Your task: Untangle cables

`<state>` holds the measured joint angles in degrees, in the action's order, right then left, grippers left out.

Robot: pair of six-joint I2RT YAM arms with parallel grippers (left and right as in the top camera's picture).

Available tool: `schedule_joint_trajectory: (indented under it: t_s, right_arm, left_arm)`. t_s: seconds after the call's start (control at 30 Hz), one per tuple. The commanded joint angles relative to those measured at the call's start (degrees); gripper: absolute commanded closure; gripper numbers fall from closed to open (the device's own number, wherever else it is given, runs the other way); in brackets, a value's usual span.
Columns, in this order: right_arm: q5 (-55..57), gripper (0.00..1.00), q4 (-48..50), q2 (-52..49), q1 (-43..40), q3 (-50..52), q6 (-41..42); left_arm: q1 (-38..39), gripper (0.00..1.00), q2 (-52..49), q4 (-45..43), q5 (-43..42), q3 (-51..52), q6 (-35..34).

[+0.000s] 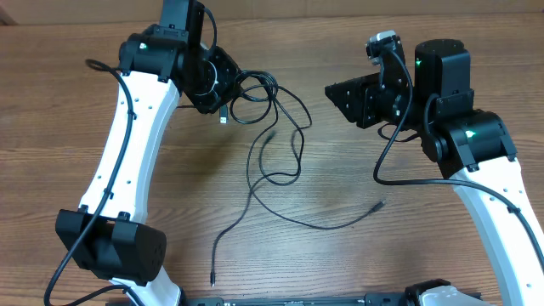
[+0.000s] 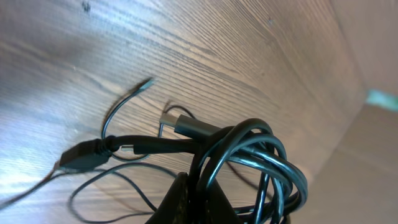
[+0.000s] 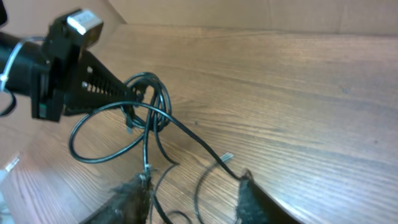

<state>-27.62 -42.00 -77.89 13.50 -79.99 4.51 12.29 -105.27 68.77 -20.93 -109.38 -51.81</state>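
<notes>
above the wooden table (image 1: 408, 255), the left gripper (image 3: 140, 93) pinches looped cables (image 2: 155, 144) aloft, the right gripper (image 3: 193, 199) spread and empty, the tangle not yet undone.

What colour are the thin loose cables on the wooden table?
Black. The cables show best in the overhead view.

Loops of black cables (image 2: 211, 146) are pinched between the dark fingers (image 2: 179, 200) at the bottom edge, above the wooden bench (image 2: 217, 56). A grey-sleeved plug (image 2: 189, 126) and a black plug (image 2: 84, 155) stick out leftward.
</notes>
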Motion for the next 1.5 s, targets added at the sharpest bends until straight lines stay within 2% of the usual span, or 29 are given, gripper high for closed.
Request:
schedule_joint_trajectory:
  t_s: [0.0, 0.2, 0.37, 0.53, 0.73, 1.23, 1.3, 1.47]
  right_arm:
    - [0.66, 0.5, 0.42, 1.22, -0.07, -1.09, -0.28]
    - [0.63, 0.38, 0.81, 1.11, -0.07, -1.09, -0.52]
    - [0.61, 0.32, 0.9, 0.13, 0.0, -1.09, -2.91]
    - [-0.04, 0.32, 0.9, -1.88, 0.0, -1.09, -2.91]
    - [-8.0, 0.31, 3.32, -3.76, 0.0, -1.09, -2.89]
    - [-8.09, 0.32, 2.27, -4.02, 0.0, -1.09, -2.89]
    - [-8.09, 0.33, 2.29, -4.02, 0.0, -1.09, -2.89]
    - [-8.07, 0.46, 2.27, -4.24, 0.0, -1.09, -2.89]
  left_arm:
    - [0.79, 0.96, 0.07, -0.24, 2.19, 0.04, 9.2]
    - [0.9, 0.96, 0.07, -2.1, -0.42, 0.04, 19.37]
    - [0.9, 0.96, 0.07, -6.19, -11.08, 0.04, 33.42]
    - [1.25, 0.96, 0.07, -9.22, -20.06, 0.04, 43.21]
    - [3.67, 0.96, 0.07, -9.81, -20.65, 0.04, 50.23]
    - [8.55, 0.96, 0.07, -15.3, -20.5, 0.04, 50.95]
    - [8.81, 0.96, 0.07, -15.26, -20.7, 0.04, 50.93]
    - [9.18, 0.96, 0.07, -15.47, -21.09, 0.04, 50.03]
